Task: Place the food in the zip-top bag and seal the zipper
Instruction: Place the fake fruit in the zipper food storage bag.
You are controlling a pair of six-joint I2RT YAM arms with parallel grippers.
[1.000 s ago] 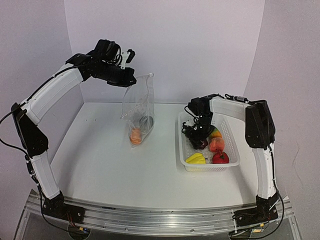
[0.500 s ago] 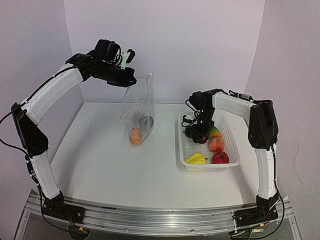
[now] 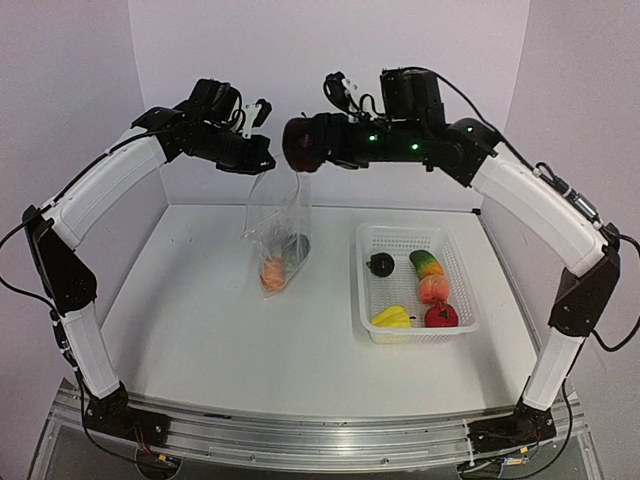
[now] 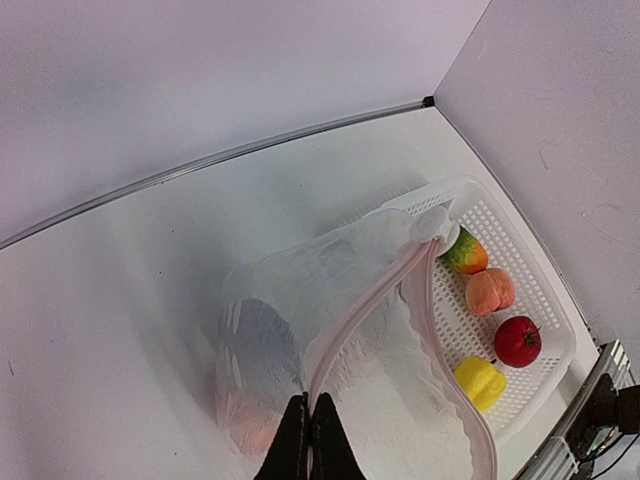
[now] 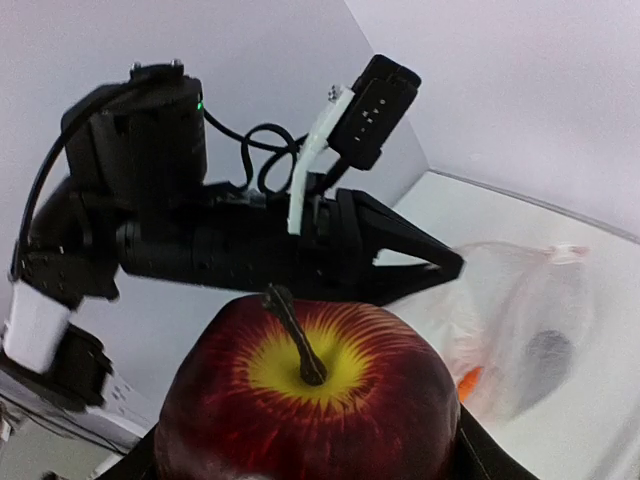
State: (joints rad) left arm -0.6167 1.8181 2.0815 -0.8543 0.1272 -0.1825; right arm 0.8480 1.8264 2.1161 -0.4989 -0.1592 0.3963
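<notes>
The left claw [image 3: 262, 160] was pinched tight on the top edge of the zip-top bag [image 3: 278, 215], which hung in the upper middle of the top picture with its bottom on the table [image 3: 200, 320]. The right claw [image 3: 303, 146] was closed partway around a dark red apple [image 5: 300, 420], held up high just beside the bag's mouth. That mouth by the zipper [image 4: 362, 322] looked narrow, so the apple could bump the edge and drop onto the table, or push the bag out of the left claw, while more food [image 3: 434, 290] sat in the white basket [image 3: 360, 290] at the lower right.
</notes>
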